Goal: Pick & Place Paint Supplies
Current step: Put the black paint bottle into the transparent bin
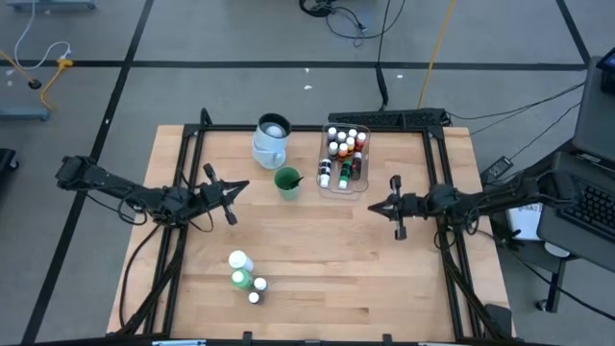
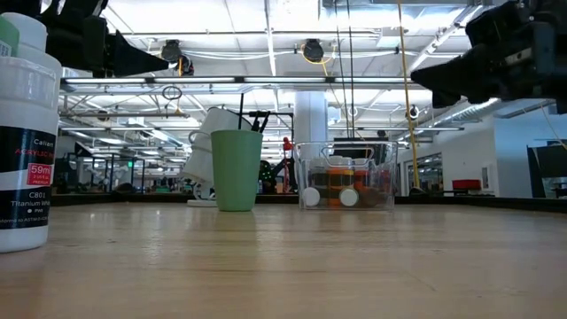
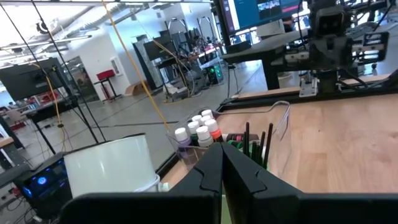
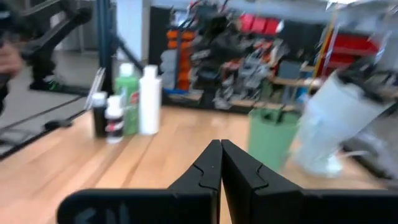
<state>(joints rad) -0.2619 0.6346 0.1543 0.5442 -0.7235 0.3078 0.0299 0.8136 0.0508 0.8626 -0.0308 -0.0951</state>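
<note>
Pale wood table carried your tub near its far edge; both grippers hung fully closed, empty, grey floor beyond.

i see a table of pale wood planks, smooth with a slight satin sheen in the low view. clear plastic tub, glossy and see-through, holds tiny paint bottles with smooth plastic caps. green cup looks like matt plastic. pale-blue jug is smooth, faintly glossy plastic. white bottle is glossy plastic with a printed label. left gripper and right gripper fingers look matt black plastic. table frame reads as matt black metal.
</note>
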